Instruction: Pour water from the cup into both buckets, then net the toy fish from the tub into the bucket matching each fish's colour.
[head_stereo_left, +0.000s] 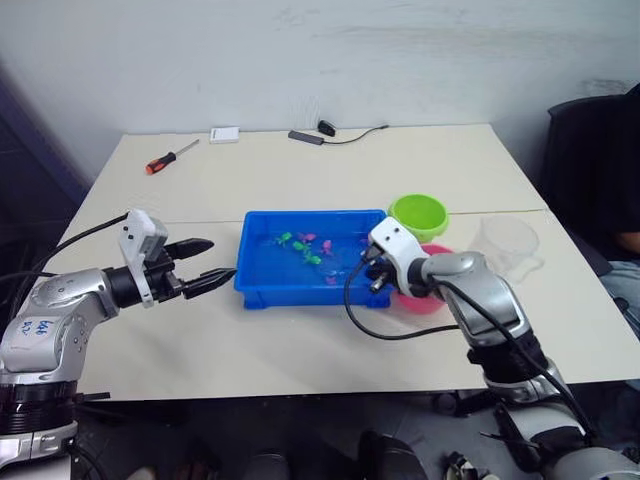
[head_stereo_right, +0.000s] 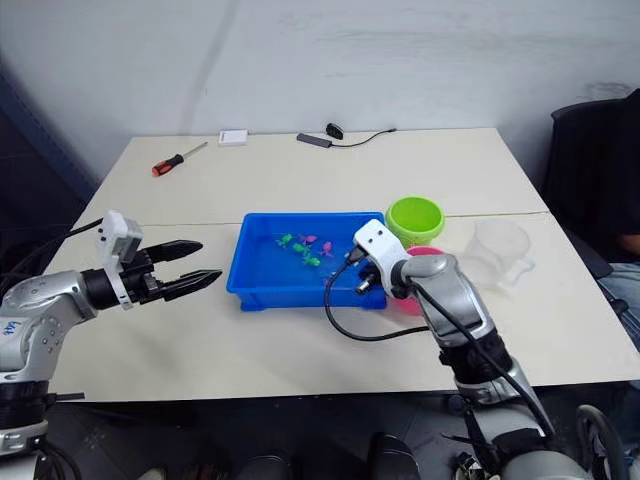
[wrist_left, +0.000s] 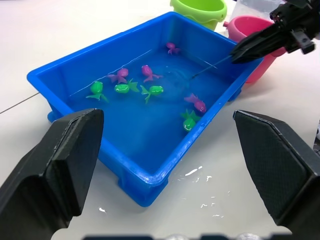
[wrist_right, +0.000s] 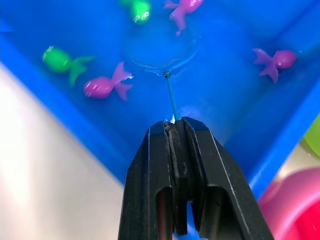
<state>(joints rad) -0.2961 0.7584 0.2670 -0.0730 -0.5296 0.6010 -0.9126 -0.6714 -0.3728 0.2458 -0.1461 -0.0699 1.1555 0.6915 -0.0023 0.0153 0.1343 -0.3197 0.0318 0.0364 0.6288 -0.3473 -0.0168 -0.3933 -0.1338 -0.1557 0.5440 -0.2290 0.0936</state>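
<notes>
The blue tub (head_stereo_left: 262, 282) sits mid-table with water and several green and pink toy fish (head_stereo_left: 305, 247) in it. My right gripper (wrist_right: 175, 125) hangs over the tub's right side, shut on the thin handle of the net (wrist_right: 171, 97). The net's hoop is dipped in the water among the fish (wrist_left: 150, 90) and holds none of them. Off the tub's left end, above the table, my left gripper (head_stereo_left: 220, 258) stands open and empty. Right of the tub stand the green bucket (head_stereo_left: 418, 213) and the pink bucket (head_stereo_left: 432, 303), with the clear cup (head_stereo_left: 508, 245) beyond them.
At the back of the table lie an orange-handled screwdriver (head_stereo_left: 170, 158), a white box (head_stereo_left: 224, 134) and a black cable (head_stereo_left: 335, 135). Water drops (wrist_left: 195, 172) lie on the table by the tub's corner. A person (head_stereo_left: 622, 240) sits at the right edge.
</notes>
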